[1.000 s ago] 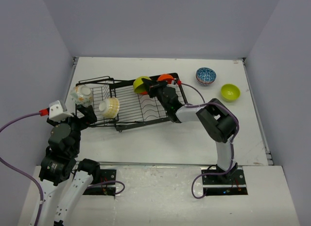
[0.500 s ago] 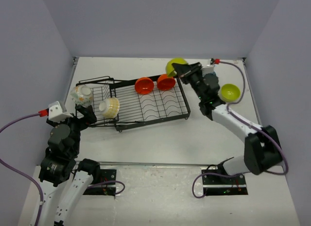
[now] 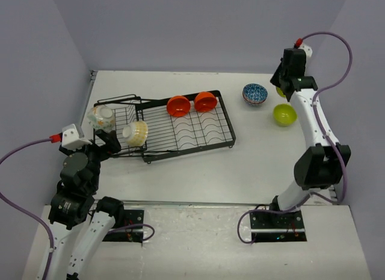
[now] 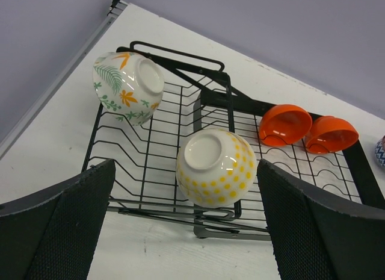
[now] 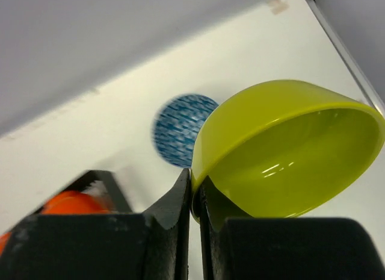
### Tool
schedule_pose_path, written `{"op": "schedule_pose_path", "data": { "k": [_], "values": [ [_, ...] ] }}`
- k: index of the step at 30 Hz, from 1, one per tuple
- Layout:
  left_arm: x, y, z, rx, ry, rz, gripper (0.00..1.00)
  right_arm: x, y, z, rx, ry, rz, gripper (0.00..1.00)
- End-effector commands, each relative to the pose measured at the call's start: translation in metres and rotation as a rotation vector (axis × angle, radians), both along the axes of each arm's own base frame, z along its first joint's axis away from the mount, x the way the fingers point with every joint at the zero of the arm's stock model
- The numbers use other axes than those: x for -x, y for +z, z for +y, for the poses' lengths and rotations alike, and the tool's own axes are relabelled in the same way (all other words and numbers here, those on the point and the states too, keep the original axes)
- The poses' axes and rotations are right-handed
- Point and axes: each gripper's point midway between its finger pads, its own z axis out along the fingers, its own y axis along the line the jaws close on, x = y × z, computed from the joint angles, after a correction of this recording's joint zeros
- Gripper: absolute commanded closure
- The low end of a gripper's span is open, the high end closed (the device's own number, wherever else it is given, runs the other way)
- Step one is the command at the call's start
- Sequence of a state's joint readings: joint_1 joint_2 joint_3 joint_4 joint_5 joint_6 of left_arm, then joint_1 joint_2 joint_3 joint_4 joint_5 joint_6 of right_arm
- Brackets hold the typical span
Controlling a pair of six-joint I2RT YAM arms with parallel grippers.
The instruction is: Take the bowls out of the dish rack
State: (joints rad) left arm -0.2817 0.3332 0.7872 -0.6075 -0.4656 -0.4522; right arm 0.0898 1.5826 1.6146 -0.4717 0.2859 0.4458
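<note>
The black wire dish rack [image 3: 186, 151] lies left of centre. It holds two orange bowls [image 3: 178, 105] [image 3: 206, 101], a white bowl with yellow dots [image 3: 136, 132] and a cream floral bowl [image 3: 101, 117]. My left gripper [image 3: 107, 141] is open at the rack's near left corner. In the left wrist view the left gripper [image 4: 186, 232] frames the dotted bowl [image 4: 215, 167] without touching it. My right gripper [image 3: 281, 87] is raised at the far right, mostly hiding its bowl. In the right wrist view the right gripper [image 5: 194, 199] is shut on the rim of a lime green bowl [image 5: 289, 153].
A blue-and-white patterned bowl [image 3: 255, 93] and a second lime green bowl [image 3: 284, 114] sit on the table right of the rack. The blue bowl [image 5: 177, 135] shows blurred to the left of the held bowl. Walls close in the table on the left, back and right.
My right arm has taken the lime green bowl out of the rack and swung it up and to the far right. The left arm has not moved.
</note>
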Motion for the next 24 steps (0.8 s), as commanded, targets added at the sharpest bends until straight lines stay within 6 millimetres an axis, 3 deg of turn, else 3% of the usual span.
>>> {"op": "schedule_pose_path", "data": {
  "k": [1, 5, 6, 16, 24],
  "values": [
    [-0.005, 0.007, -0.002, -0.006, -0.008, -0.022, 0.00, 0.018, -0.058, -0.039, 0.085, 0.001, 0.299, 1.00],
    [-0.005, 0.009, -0.003, -0.004, -0.015, -0.030, 0.00, -0.008, -0.085, -0.076, 0.117, -0.059, 0.412, 1.00],
    [-0.005, 0.009, -0.005, -0.006, -0.026, -0.030, 0.00, -0.002, -0.094, -0.079, 0.118, -0.058, 0.473, 1.00],
    [-0.007, 0.007, -0.005, -0.011, -0.028, -0.020, 0.00, 0.005, -0.155, -0.085, 0.135, 0.013, 0.698, 1.00],
    [-0.008, 0.006, -0.006, -0.012, -0.031, -0.016, 0.00, 0.004, -0.172, -0.077, 0.164, 0.032, 0.742, 1.00]
  ]
}}
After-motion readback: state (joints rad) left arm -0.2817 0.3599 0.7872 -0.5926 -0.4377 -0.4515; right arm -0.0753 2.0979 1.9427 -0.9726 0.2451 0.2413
